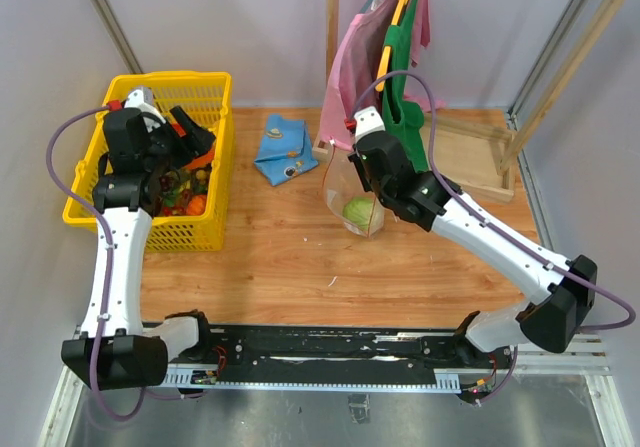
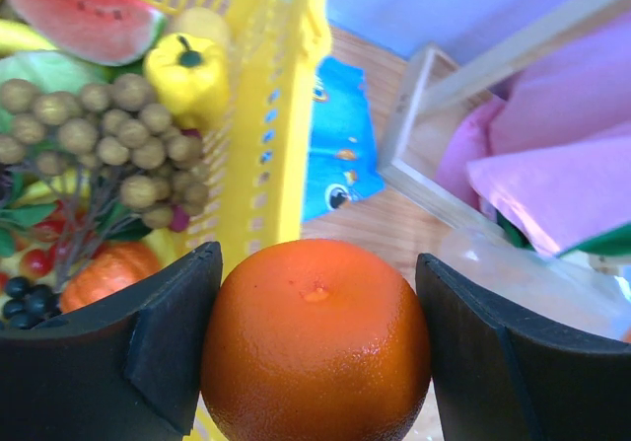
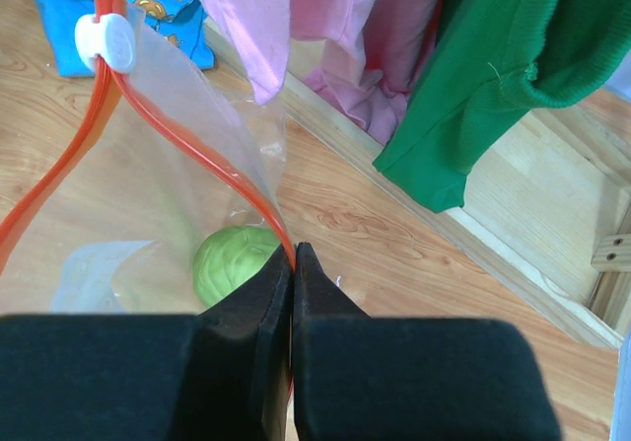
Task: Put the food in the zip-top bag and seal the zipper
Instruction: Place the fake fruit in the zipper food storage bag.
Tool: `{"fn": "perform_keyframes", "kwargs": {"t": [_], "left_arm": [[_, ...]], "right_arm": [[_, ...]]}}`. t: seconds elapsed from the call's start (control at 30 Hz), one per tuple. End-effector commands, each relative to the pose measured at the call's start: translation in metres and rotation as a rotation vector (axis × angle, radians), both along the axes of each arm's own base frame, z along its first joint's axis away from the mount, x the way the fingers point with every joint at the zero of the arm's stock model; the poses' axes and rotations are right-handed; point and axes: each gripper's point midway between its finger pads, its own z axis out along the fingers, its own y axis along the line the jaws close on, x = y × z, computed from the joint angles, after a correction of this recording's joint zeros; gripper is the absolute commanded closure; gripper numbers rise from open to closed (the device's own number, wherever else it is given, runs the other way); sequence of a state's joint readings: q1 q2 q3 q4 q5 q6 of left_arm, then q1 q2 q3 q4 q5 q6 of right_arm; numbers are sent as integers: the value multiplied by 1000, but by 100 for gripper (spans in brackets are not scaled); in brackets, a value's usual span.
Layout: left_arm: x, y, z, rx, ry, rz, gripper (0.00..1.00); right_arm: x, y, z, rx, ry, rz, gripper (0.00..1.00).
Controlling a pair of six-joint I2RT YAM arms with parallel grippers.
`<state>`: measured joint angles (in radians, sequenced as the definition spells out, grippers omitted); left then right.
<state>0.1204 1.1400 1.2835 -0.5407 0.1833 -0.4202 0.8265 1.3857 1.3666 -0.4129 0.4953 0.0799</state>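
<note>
Carrying, left arm: the jaws stand wide and are closed around one round orange toy fruit (image 2: pixel 315 362), which they hold at the rim of the yellow slotted plastic basket (image 1: pixel 218 157) at the left of the wooden surface (image 1: pixel 280 267).
Basket, yet to be moved: one red watermelon slice (image 2: pixel 84 12), one yellow toy pepper (image 2: pixel 187 76), one bunch of tan grapes (image 2: pixel 99 135), one small cluster of dark grapes (image 2: pixel 25 298), one orange-red piece (image 2: pixel 108 273) and one pale green piece (image 2: pixel 44 71). Anything underneath I cannot count.
Cloth: one blue folded cloth (image 1: pixel 283 147) lies flat between basket and bag and is no part of the job.
Bag: one clear thin plastic zip-top bag (image 1: pixel 350 192) stands mouth-up near mid-surface, gaping open.
Inside the bag: one round green toy fruit (image 3: pixel 232 263) rests at the bottom.
Zipper: one red plastic strip (image 3: pixel 212 155) with one white slider (image 3: pixel 106 41) at its far end, not sealed.
Right arm: the jaws are fully closed, pinching the red strip at the near end of the mouth and keeping the bag upright.
Rack, far right: one wooden frame (image 1: pixel 480 157) carries one pink garment (image 1: pixel 365 57) and one green garment (image 1: pixel 405 67), hanging just behind the bag.
Progress: early, I judge. One piece is bagged and one is in hand, most of the basket is left, and sealing is not begun.
</note>
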Motion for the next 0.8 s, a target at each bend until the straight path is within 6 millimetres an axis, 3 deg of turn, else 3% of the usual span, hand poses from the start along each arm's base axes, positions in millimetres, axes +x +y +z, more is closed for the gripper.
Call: {"fn": "perform_keyframes", "kwargs": {"t": [0.0,0.33,0.77], "left_arm": [[-16,-34,26,-46,-55,-132,63],[-41,-114,43,-174,-125,-379,64],[-71,-206,61,-362,-240,-603,66]], "right_arm": [[0,7,9,46,-2,-36,99],[-3,24,2,73,46,-27,99],[-9,37,11,179,74,-12,99]]}}
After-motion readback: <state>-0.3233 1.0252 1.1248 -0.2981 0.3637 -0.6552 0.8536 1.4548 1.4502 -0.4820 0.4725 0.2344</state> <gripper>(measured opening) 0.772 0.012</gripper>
